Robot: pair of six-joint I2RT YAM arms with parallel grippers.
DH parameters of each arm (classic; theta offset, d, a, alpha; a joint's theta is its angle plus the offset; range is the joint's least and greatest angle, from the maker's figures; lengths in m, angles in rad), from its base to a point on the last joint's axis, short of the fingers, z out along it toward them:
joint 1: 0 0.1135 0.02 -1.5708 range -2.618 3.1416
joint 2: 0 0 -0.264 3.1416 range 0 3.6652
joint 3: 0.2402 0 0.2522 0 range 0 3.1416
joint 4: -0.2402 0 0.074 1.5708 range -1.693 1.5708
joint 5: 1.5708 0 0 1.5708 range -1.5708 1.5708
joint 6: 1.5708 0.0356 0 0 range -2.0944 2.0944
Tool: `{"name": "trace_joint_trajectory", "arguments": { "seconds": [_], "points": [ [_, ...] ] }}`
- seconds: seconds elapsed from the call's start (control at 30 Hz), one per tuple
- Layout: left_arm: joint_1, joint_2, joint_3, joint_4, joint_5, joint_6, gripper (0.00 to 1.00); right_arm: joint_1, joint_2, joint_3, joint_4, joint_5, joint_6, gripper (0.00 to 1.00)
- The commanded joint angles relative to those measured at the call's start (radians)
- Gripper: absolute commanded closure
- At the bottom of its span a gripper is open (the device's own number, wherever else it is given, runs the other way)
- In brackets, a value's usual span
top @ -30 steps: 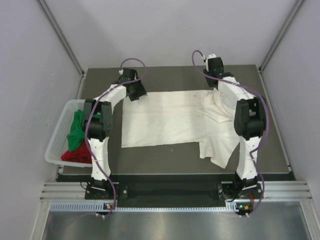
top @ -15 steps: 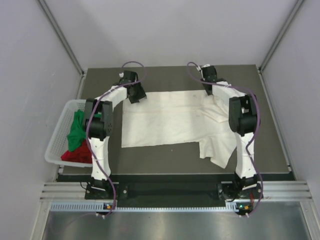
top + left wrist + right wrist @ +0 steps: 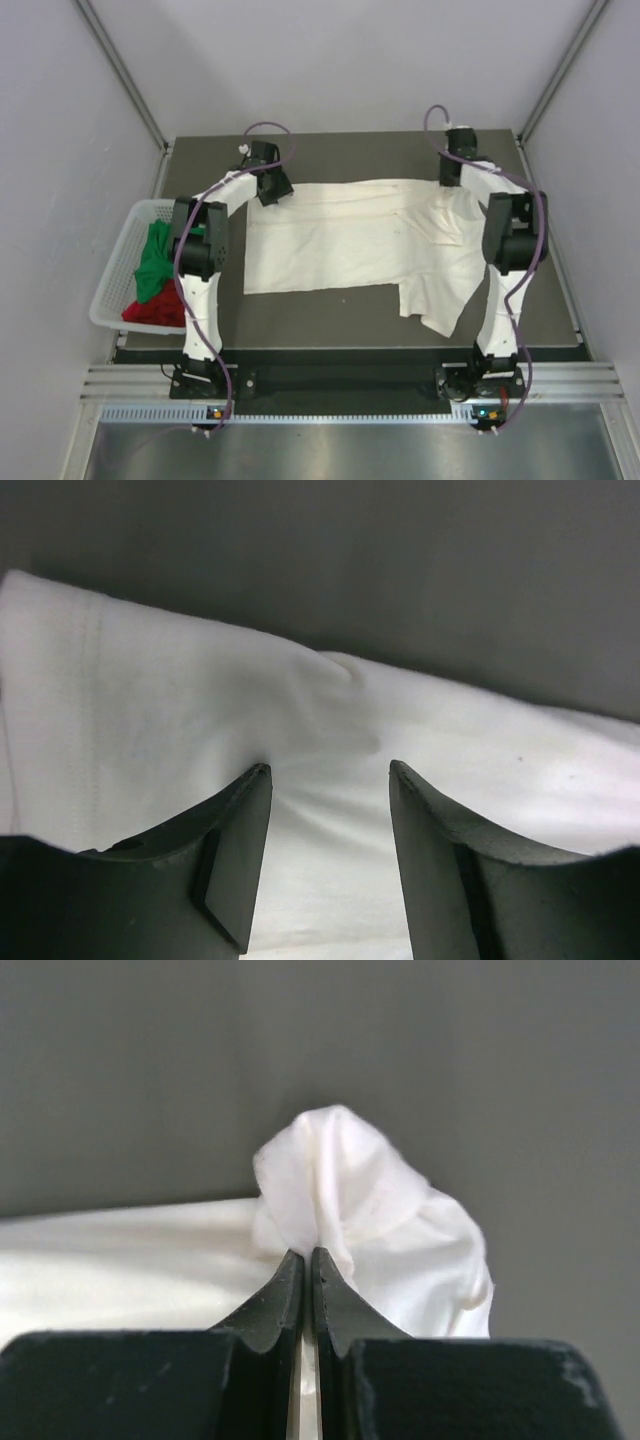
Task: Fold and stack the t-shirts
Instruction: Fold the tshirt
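A cream-white t-shirt (image 3: 340, 240) lies spread across the dark table, its right part rumpled. My left gripper (image 3: 272, 190) is at the shirt's far left corner, open, its fingers straddling the cloth (image 3: 330, 730). At the far right corner my right gripper (image 3: 455, 172) is shut on a pinched bunch of the cream-white t-shirt (image 3: 345, 1185), which stands up in front of the fingertips. A green t-shirt (image 3: 152, 258) and a red t-shirt (image 3: 155, 308) lie crumpled in the basket at the left.
A white plastic mesh basket (image 3: 112, 278) sits off the table's left edge, beside the left arm. Grey walls enclose the table on three sides. Bare dark table (image 3: 340, 150) runs behind the shirt, and a strip lies along the near edge.
The right gripper has shut on the shirt's far right corner and drawn it to the right, stretching the top edge. The left gripper has stayed put and open.
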Motion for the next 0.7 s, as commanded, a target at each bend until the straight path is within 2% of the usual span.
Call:
{"name": "trace_joint_trajectory", "arguments": {
  "seconds": [0.0, 0.07, 0.17, 0.23, 0.33, 0.43, 0.5, 0.67],
  "points": [
    [0.013, 0.093, -0.016, -0.096, -0.118, 0.013, 0.44, -0.171, -0.162, -0.069, 0.109, -0.328, 0.22, 1.0],
    [0.013, 0.096, -0.016, -0.105, -0.132, 0.014, 0.44, -0.212, -0.188, -0.139, 0.195, -0.487, 0.301, 1.0],
    [0.015, 0.101, -0.013, -0.107, -0.152, 0.016, 0.44, -0.284, -0.19, -0.213, 0.273, -0.613, 0.404, 1.0],
    [0.015, 0.113, 0.003, -0.11, -0.156, 0.025, 0.44, -0.322, -0.184, -0.238, 0.284, -0.647, 0.442, 0.99],
    [0.015, 0.13, 0.031, -0.13, -0.153, 0.031, 0.44, -0.341, -0.159, -0.236, 0.29, -0.686, 0.447, 0.91],
    [0.015, 0.122, 0.033, -0.102, -0.127, 0.04, 0.43, -0.342, -0.141, -0.216, 0.273, -0.7, 0.451, 1.0],
    [0.015, 0.118, 0.049, -0.093, -0.1, 0.051, 0.43, -0.345, -0.139, -0.219, 0.284, -0.714, 0.473, 1.0],
    [0.015, 0.116, 0.12, -0.119, -0.069, 0.095, 0.42, -0.354, -0.122, -0.23, 0.37, -0.796, 0.568, 0.9]
  ]
}}
